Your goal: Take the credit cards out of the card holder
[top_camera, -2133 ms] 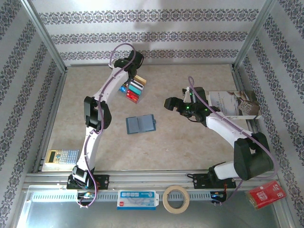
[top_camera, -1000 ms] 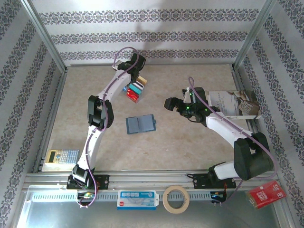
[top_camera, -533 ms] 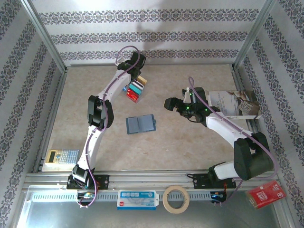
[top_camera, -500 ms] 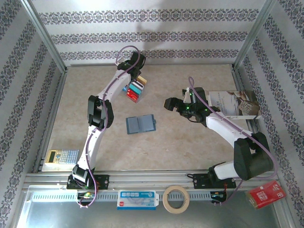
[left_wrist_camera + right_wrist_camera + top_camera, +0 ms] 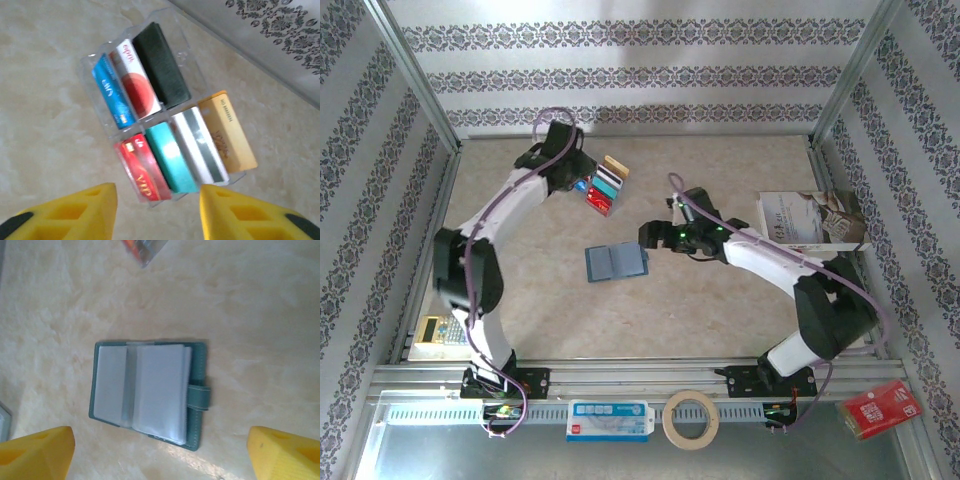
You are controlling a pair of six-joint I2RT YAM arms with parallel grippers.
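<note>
The credit cards [image 5: 165, 130] stand in two rows in a clear tray [image 5: 100, 122]: blue, white-red and black behind, red, teal, silver-white and gold in front. In the top view the credit cards [image 5: 604, 185] sit at the back left. My left gripper [image 5: 157, 212] hovers just short of them, open, with nothing between its yellow fingertips [image 5: 67, 212]. The card holder [image 5: 150, 395] lies open and flat, its clear sleeves facing up and its strap to the right. My right gripper [image 5: 160, 455] is open wide above it. In the top view my right gripper [image 5: 648, 237] is at the right edge of the card holder [image 5: 616, 262].
A white-and-brown booklet [image 5: 812, 220] lies at the right. A calculator [image 5: 450, 328] sits at the left edge. On the front rail are a tape roll [image 5: 691, 419], a white-blue box [image 5: 610, 420] and a red packet [image 5: 880, 408]. Patterned walls close in three sides.
My left arm has drawn back left of the cards and its jaws have opened. My right arm has moved left, from mid-table to the card holder.
</note>
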